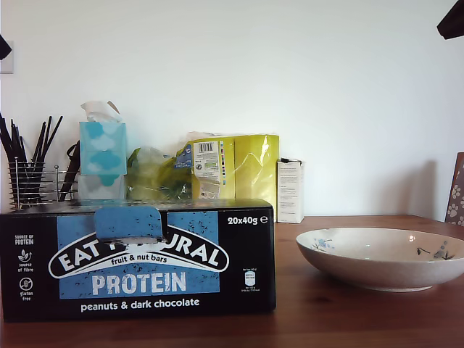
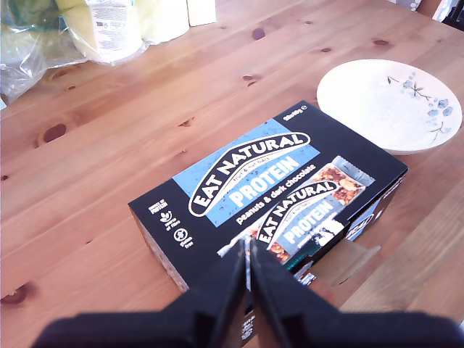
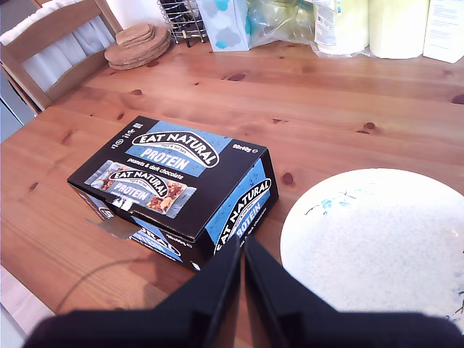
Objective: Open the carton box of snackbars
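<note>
The carton box stands at the exterior view's left front, black with a blue panel and white "EAT NATURAL PROTEIN" lettering. Its blue tab hangs over the top front edge with a torn white strip below it. The lid lies flat. My first gripper is shut and empty, hovering above the carton box without touching it. My second gripper is also shut and empty, above one end of the carton box. A small brownish flap sticks out low on the box's side.
A white flowered bowl sits beside the box at the exterior view's right. Behind are a light-blue tissue box, a wire holder of dark utensils, yellow-wrapped packs and a small white carton. A chair and cork coasters stand farther off.
</note>
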